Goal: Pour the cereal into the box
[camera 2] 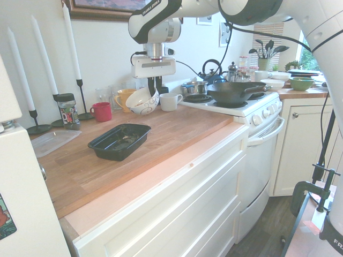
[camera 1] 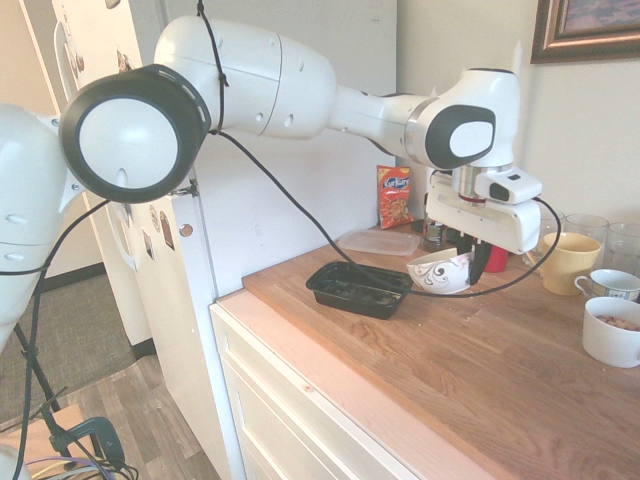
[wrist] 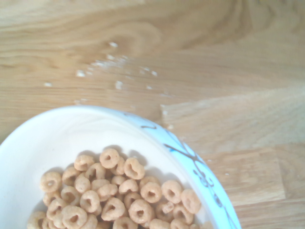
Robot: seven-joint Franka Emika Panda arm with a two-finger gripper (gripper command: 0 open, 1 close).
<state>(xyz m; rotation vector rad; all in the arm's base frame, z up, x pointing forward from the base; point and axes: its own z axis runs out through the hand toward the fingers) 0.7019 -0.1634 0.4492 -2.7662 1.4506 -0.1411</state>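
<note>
Our gripper (camera 1: 477, 262), clamped on the white bowl's (camera 1: 440, 272) rim at centre right, should carry the cereal (wrist: 114, 191) level over the box (camera 1: 358, 288), then tip slowly.

A home kitchen: a butcher-block wooden worktop (camera 2: 161, 134) over white panelled cabinets (camera 2: 177, 214) runs up against a white electric stove (camera 2: 236, 107) bearing a black wok (camera 2: 233, 92) and dark kettle (camera 2: 211, 72), with mugs (camera 2: 170, 101) beside the stove and framed pictures (camera 1: 590, 28) on the wall above.
</note>
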